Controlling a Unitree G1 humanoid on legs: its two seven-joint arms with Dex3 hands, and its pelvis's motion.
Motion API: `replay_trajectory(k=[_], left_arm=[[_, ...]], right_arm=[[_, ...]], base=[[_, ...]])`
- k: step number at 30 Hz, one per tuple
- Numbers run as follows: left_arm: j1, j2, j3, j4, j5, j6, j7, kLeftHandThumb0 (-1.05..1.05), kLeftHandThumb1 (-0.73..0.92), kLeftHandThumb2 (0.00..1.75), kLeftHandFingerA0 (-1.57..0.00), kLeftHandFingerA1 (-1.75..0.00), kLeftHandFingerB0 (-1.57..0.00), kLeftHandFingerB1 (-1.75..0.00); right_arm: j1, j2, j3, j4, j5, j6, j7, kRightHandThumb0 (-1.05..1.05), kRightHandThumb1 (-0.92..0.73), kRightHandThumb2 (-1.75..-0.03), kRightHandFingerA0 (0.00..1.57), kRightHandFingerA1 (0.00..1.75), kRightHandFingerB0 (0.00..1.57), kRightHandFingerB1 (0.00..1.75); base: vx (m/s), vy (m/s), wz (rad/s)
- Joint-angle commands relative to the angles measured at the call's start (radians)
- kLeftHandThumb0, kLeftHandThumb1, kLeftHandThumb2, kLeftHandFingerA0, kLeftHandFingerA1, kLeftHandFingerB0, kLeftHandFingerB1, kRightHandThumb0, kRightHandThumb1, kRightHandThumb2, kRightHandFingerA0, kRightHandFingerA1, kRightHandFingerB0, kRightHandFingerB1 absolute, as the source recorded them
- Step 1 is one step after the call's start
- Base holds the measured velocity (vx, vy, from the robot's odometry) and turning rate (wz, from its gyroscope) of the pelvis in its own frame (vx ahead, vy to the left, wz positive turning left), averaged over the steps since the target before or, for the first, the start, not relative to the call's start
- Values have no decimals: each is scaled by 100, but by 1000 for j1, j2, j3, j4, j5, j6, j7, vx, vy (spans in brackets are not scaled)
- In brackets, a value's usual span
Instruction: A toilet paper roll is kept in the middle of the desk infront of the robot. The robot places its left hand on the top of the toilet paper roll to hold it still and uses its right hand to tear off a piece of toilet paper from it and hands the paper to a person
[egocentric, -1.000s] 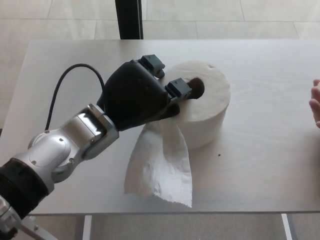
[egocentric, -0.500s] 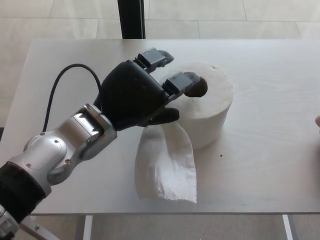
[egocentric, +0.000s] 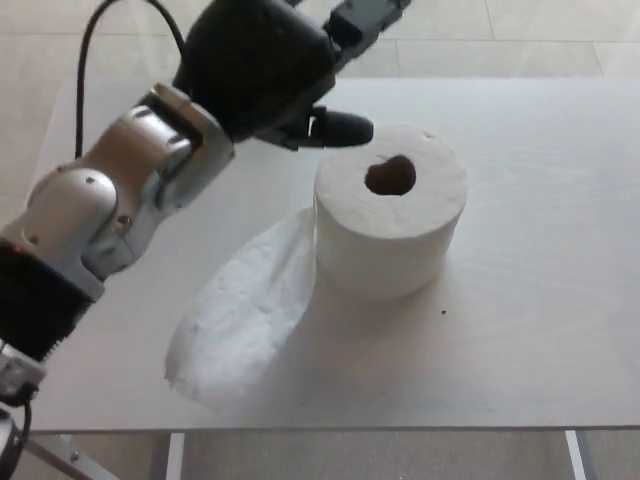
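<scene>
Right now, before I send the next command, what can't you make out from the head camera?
- Black left hand: the top edge of the head view cuts off its two upper fingers, so its state is unclear.
- Right hand: not in view at all.
- Loose tail of white paper: motion-blurred, so any perforation or tear is unreadable.
- White toilet paper roll: its far side and where the tail joins it are hidden by the roll itself.

Bright, even daylight, slightly washed out.
Showed soft shadow in front of the toilet paper roll (egocentric: 390, 225) on the pale counter (egocentric: 540, 300); blurred the loose paper tail (egocentric: 245, 305) and left hand (egocentric: 265, 65).
</scene>
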Motion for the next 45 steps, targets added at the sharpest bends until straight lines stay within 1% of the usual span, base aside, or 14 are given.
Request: replay_trajectory(k=[1,2,9,13,14,15,16,17,25,27,28,35,36,45], left_arm=[[-309,0,409,-83,-560,541,-575,-93,92,80,0,0,0,0],[-278,46,453,-152,-585,584,-606,-104,84,120,0,-20,0,-11],[245,236,971,-504,-815,694,-709,-79,68,103,0,-20,-8,-29],[603,178,1259,-555,-846,651,-753,-104,88,119,0,-8,0,0],[694,138,1322,-579,-853,655,-757,-83,91,84,0,-6,0,-16],[863,66,1441,-608,-854,675,-764,-97,77,117,0,-41,0,-33],[994,32,1496,-549,-835,638,-757,-98,92,72,0,-46,0,-50],[1095,11,1522,-470,-847,576,-742,-94,71,115,0,-57,0,-47],[1396,54,1587,280,-905,225,-534,-93,71,109,0,-60,0,-46],[1380,133,1571,547,-913,159,-469,-89,89,69,0,-42,0,-11],[1372,137,1578,568,-918,175,-456,-97,70,110,0,-61,0,-48],[1279,122,1575,548,-888,288,-336,-92,65,101,0,-62,0,-46],[1240,96,1584,479,-884,348,-298,-78,92,68,0,-46,0,0],[1041,23,1605,487,-825,470,-14,-82,92,75,0,-36,0,-3]], right_arm=[[181,-225,-183,-194,-160,-39,22,-105,-60,-101,0,15,2,3],[240,-269,-221,-235,-113,-23,18,-105,-62,-103,0,16,2,3],[592,-296,-567,-269,35,-65,-69,-101,-63,-99,0,10,1,10],[967,-20,-1009,-192,-113,-173,-104,-99,-73,-108,0,14,0,7],[993,15,-1042,-143,-102,-234,-154,-97,-67,-99,0,8,8,16],[1046,84,-1107,-72,-81,-322,-229,-103,-70,-98,0,0,11,18],[1108,155,-1186,-75,-57,-344,-211,-93,-64,-97,0,8,11,19],[1125,188,-1225,-34,-22,-370,-212,-89,-59,-89,0,6,12,27],[1149,282,-1362,408,228,-541,-203,-83,-60,-87,0,9,16,36],[1108,298,-1369,596,311,-672,-195,-76,-57,-89,0,19,17,42],[1089,305,-1372,640,333,-695,-180,-75,-57,-87,0,16,19,42],[882,308,-1390,892,454,-670,-28,-57,-66,-63,4,26,26,31],[812,309,-1415,885,484,-637,-12,-63,-53,-86,3,40,21,45],[523,386,-1692,959,740,-547,52,-55,-56,-84,5,50,14,42]], base=[[0,0,0],[0,0,0],[0,0,0],[0,0,0],[0,0,0],[0,0,0],[0,0,0],[0,0,0],[0,0,0],[0,0,0],[0,0,0],[0,0,0],[0,0,0],[0,0,0]])
